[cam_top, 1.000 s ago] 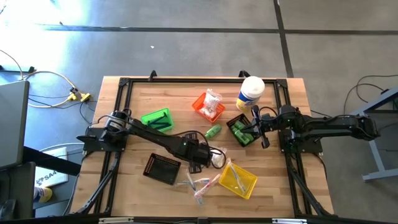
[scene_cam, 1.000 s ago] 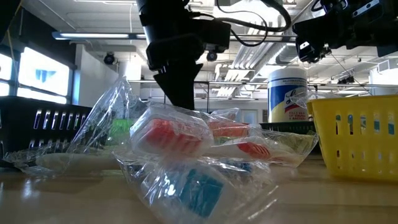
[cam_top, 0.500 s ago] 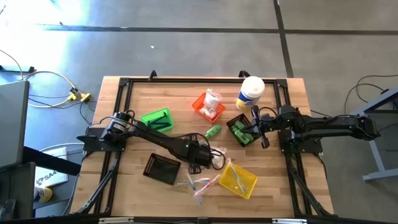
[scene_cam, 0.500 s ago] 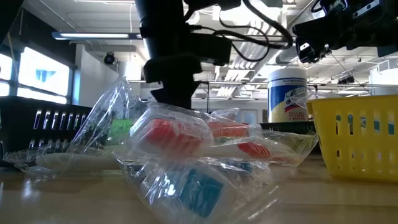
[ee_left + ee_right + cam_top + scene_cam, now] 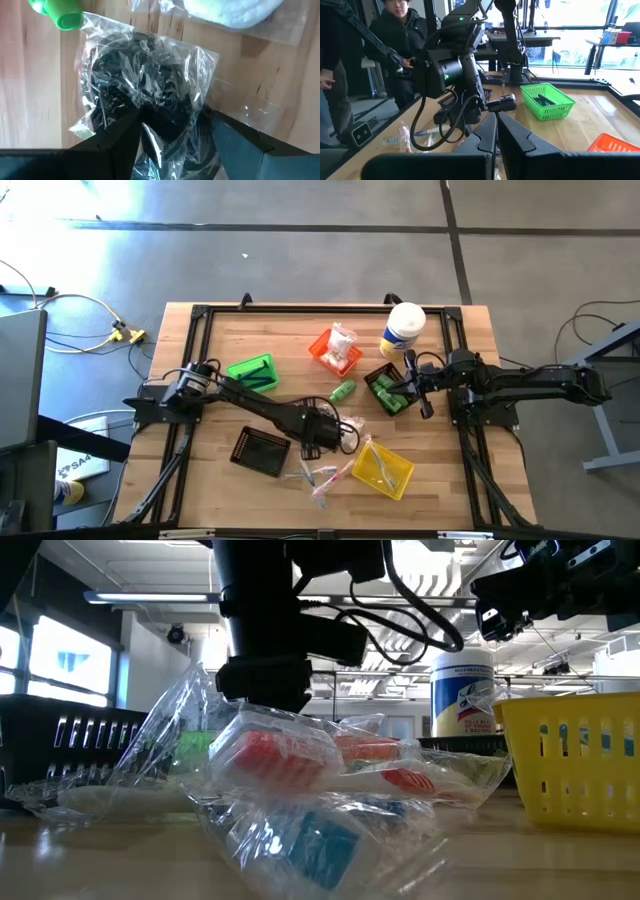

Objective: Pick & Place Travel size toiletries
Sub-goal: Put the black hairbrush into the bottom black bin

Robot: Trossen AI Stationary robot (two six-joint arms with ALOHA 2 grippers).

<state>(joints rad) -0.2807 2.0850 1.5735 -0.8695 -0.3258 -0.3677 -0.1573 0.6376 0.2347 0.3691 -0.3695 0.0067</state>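
Note:
My left gripper point(image 5: 172, 145) points steeply down at the table's middle point(image 5: 328, 440), open. A clear crinkly bag of black pieces point(image 5: 145, 80) lies flat on the wood, its near end between the two fingers. Beside the bag lie a green mini bottle point(image 5: 57, 11) and a white packet point(image 5: 230, 10). In the low view the left gripper's dark body point(image 5: 265, 680) stands just behind clear-wrapped packets point(image 5: 290, 770). My right gripper point(image 5: 496, 130) is shut and empty, held level above the table's right side point(image 5: 425, 395). My left gripper comes at the bag from above, with one finger point(image 5: 115, 140) at one side of its near end point(image 5: 160, 125) and the other finger point(image 5: 240, 145) at the other side. Whether they touch the plastic, I cannot tell. The bag lies flat on the table.
An orange bin point(image 5: 335, 350) with white packets, a green bin point(image 5: 252, 372), a black bin point(image 5: 262, 450), a black bin with green bottles point(image 5: 388, 392), a yellow bin point(image 5: 383, 470) and a tall canister point(image 5: 402, 330) ring the middle. Clear-wrapped sticks point(image 5: 320, 475) lie near the front. People stand beyond the table point(image 5: 395, 30).
My left gripper has sunk toward the bag of black pieces, its opening unchanged. The bag and the other things have stayed where they were.

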